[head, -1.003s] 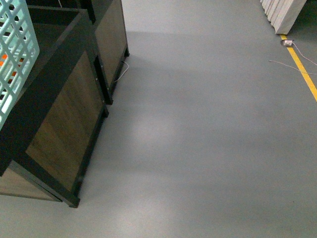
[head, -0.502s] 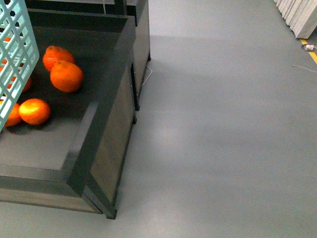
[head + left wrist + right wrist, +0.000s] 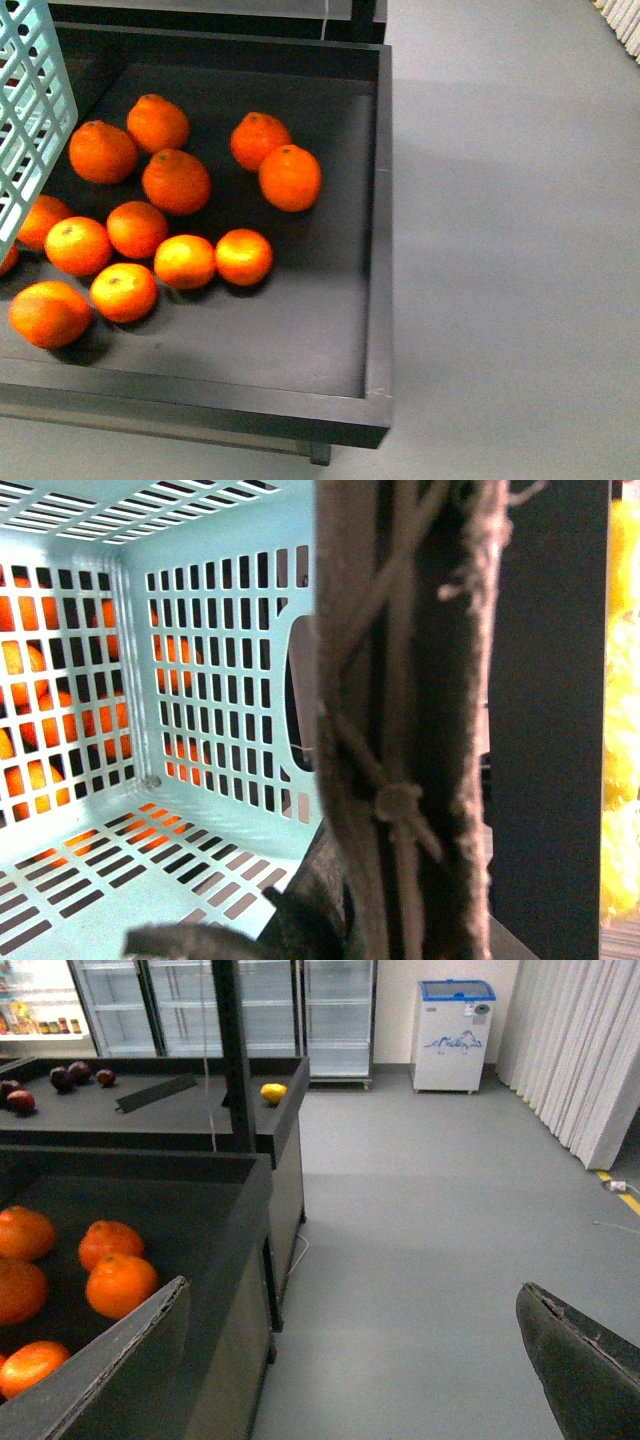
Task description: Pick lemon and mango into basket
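Observation:
The pale teal basket (image 3: 30, 110) hangs at the front view's top left, over a bin. In the left wrist view I look into the basket (image 3: 200, 680), which holds nothing that I can see. My left gripper (image 3: 380, 925) is shut on its brown ribbed handle (image 3: 400, 730). My right gripper (image 3: 350, 1370) is open and empty over the grey floor beside the bin. A small yellow fruit (image 3: 273, 1092) lies on a far dark shelf. It is too far off to tell lemon from mango. Blurred yellow shapes (image 3: 625, 730) show at the left wrist view's edge.
A dark bin (image 3: 378, 250) holds several oranges (image 3: 290, 177). Dark red fruits (image 3: 60, 1078) lie on the far shelf. A black post (image 3: 232, 1050) stands between the bins. Glass fridges (image 3: 260, 1005), a white freezer (image 3: 455, 1035) and curtains (image 3: 590, 1050) line the back. Grey floor (image 3: 520, 250) lies to the right.
The front view has swung from bare floor and the bin's wooden side onto the bin of oranges. The basket stays at the top left.

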You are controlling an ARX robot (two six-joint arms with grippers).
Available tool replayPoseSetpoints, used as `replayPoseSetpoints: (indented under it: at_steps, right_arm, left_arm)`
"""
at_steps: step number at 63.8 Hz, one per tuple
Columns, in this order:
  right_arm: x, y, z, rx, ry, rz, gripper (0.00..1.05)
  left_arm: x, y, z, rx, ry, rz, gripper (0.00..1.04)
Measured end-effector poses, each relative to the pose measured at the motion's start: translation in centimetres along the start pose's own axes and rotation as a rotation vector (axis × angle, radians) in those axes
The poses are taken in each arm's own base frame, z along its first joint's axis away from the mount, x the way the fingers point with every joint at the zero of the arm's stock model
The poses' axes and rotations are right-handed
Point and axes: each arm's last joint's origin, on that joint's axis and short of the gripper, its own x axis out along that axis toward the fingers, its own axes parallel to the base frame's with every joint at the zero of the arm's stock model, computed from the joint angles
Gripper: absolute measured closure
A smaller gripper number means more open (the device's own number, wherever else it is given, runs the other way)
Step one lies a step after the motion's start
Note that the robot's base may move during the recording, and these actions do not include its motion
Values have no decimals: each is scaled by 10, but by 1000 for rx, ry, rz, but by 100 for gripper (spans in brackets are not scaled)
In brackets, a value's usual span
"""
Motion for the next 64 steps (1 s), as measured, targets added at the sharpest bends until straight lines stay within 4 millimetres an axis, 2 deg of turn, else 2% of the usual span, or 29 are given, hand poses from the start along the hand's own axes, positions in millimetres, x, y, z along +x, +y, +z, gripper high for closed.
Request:
replayPoseSetpoints:
  at_steps: [64]
  right_arm:
    - [0,0,0,0,0,-3,9]
  left_arm:
    - [0,0,0,-1,2,0,100]
